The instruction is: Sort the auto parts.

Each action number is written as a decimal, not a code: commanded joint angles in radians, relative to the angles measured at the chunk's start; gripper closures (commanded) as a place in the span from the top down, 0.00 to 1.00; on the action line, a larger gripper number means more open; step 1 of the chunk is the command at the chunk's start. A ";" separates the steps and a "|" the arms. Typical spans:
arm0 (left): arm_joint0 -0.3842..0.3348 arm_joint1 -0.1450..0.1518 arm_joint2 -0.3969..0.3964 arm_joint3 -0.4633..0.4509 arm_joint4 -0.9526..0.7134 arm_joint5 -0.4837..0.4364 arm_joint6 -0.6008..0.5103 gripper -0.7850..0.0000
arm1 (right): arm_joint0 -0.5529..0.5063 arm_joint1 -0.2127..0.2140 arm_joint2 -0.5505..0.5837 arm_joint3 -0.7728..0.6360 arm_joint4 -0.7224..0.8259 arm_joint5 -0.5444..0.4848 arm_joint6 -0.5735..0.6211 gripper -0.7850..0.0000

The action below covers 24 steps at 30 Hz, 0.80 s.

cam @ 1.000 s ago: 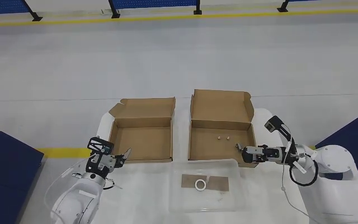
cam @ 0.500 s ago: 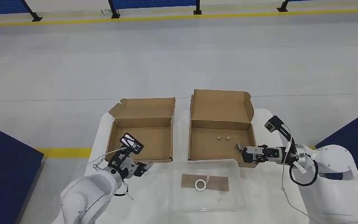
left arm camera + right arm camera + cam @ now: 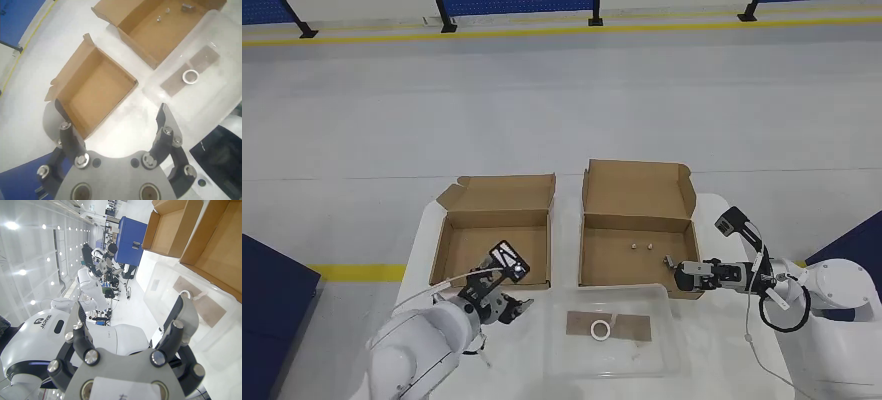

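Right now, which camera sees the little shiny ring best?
The left wrist view: the ring lies whole and unblocked in the clear bin, seen from above. The top view shows it too, but tiny. In the right wrist view, a finger of the right gripper hides part of it.

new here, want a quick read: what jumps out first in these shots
Two open cardboard boxes stand side by side: the left box and the right box, which holds small parts. In front, a metal ring lies in a clear tray, with the open left claw hovering beside the tray.
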 commanded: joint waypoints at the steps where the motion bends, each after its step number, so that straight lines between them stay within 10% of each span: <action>1: -0.081 -0.010 0.069 0.021 -0.102 0.038 -0.123 1.00 | 0.000 0.000 0.000 0.000 0.000 0.000 0.000 1.00; 6: -0.260 -0.038 0.258 0.112 -0.177 0.065 -0.305 1.00 | 0.000 0.000 0.000 0.000 0.000 0.000 0.000 1.00; 17: -0.262 -0.038 0.275 0.111 -0.165 0.034 -0.301 1.00 | 0.000 0.000 0.000 0.000 0.000 0.000 0.000 1.00; 24: -0.445 -0.052 0.504 0.247 -0.254 -0.008 -0.305 1.00 | 0.000 0.000 0.000 0.000 0.000 0.000 0.000 1.00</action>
